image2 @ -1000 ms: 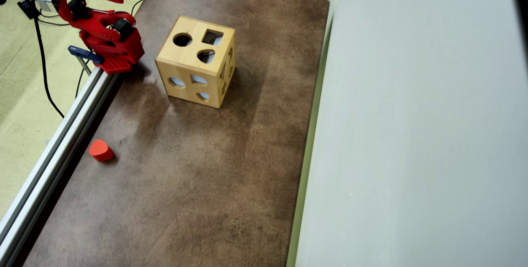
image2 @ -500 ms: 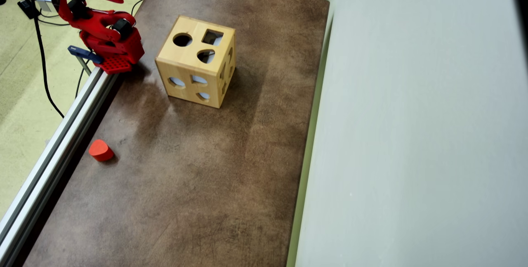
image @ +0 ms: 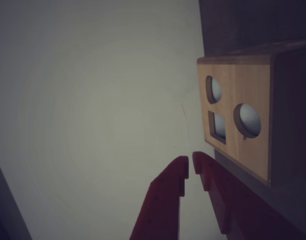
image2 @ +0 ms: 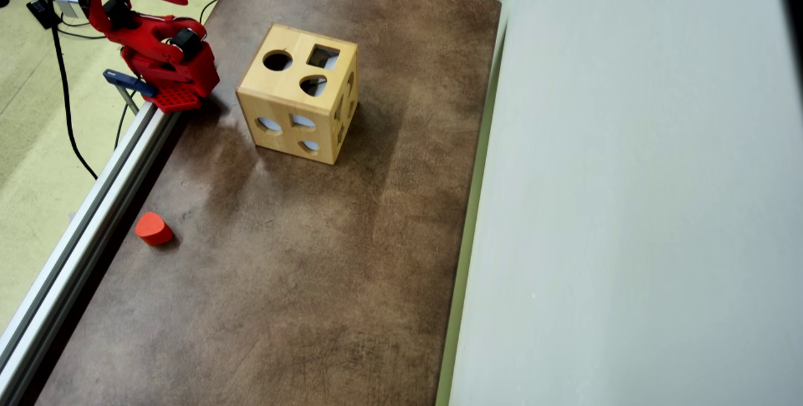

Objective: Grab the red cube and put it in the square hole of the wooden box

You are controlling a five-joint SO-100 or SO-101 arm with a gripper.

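The gripper [image: 190, 167] enters the wrist view from the bottom edge, its two red fingers [image: 165, 192] nearly together with only a thin gap at the tips, and nothing is held between them. In the overhead view the gripper sits folded back at the top left corner, above the arm's base [image2: 172, 76], clear of the table [image2: 301, 280].

The wooden box [image2: 298, 95] stands on the table just to the right of the arm's base in the overhead view. In the wrist view the same box [image: 243, 125] lies ahead of the fingertips and to their right, apart from them. The square hole [image2: 323, 56] is in the box's top face, beside a round hole [image2: 277, 60] and above a rounded hole [image2: 312, 85]. In the wrist view the square hole [image: 217, 127] is the cutout nearest the fingertips.

The red cube cannot be found in either view. An orange-red block with a curved side [image2: 153, 229] lies on the table near the metal rail [image2: 81, 230], well apart from the gripper and the box.
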